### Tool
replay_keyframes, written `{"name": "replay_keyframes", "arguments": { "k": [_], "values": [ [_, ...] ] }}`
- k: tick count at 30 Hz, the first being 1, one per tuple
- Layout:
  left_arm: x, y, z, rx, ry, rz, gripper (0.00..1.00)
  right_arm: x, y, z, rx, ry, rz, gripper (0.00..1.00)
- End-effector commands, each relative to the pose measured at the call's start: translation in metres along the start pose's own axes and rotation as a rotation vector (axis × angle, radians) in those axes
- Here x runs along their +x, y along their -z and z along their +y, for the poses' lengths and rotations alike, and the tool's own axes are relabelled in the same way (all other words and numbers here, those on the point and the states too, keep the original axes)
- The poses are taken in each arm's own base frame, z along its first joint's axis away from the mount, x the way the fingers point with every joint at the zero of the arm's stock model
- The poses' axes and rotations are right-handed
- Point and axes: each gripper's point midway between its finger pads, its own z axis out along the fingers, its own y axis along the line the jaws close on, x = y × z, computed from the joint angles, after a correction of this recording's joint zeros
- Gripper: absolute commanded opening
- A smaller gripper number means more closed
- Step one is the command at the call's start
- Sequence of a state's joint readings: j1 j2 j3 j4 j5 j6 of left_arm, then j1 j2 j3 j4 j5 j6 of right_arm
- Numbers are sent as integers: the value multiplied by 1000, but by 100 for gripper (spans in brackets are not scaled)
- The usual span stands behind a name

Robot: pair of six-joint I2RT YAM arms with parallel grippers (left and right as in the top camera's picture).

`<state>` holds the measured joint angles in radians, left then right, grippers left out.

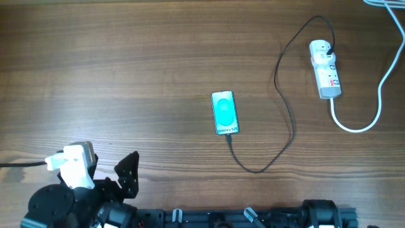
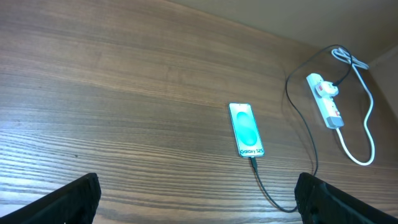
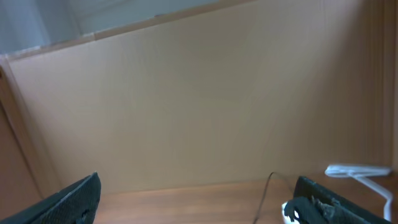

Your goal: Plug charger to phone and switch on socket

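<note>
Overhead view.

- Table (image 1: 126, 63): brown wood grain, matte.
- Phone (image 1: 225, 113): flat rectangle with a glossy cyan screen and "Galaxy S25" along its lower short edge. It lies flat at centre frame.
- Charger (image 1: 276, 73): thin black cable. Its tip meets the phone's lower short edge, and the cable loops right and up to a white plug in the socket.
- Socket (image 1: 324, 69): elongated white plastic strip with red markings, upper right of frame, well apart from the phone. Switch position cannot be told.
- White cord (image 1: 380, 101): thick, leaves the strip's lower end and curves up toward the right edge.
- Left gripper (image 2: 198, 186): black fingers spread wide, holding nothing.
- Right gripper (image 3: 196, 183): black fingers spread, empty, facing a plain tan panel (image 3: 186, 93).
</note>
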<state>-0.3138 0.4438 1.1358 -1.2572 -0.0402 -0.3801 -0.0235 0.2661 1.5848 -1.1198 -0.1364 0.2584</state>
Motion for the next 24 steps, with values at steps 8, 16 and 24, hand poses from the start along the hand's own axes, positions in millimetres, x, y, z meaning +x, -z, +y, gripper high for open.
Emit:
{"name": "replay_keyframes", "arguments": {
  "k": [8,16,24],
  "values": [
    [0,0,2,-7,4,-6,100,64,4,-47,267,-280,205,100],
    [0,0,2,-8,4,-6,100,119,-97,-60,172,-143,267,99],
    [0,0,2,-8,4,-6,100,190,-171,-58,-31,-142,202,99]
  ]
}}
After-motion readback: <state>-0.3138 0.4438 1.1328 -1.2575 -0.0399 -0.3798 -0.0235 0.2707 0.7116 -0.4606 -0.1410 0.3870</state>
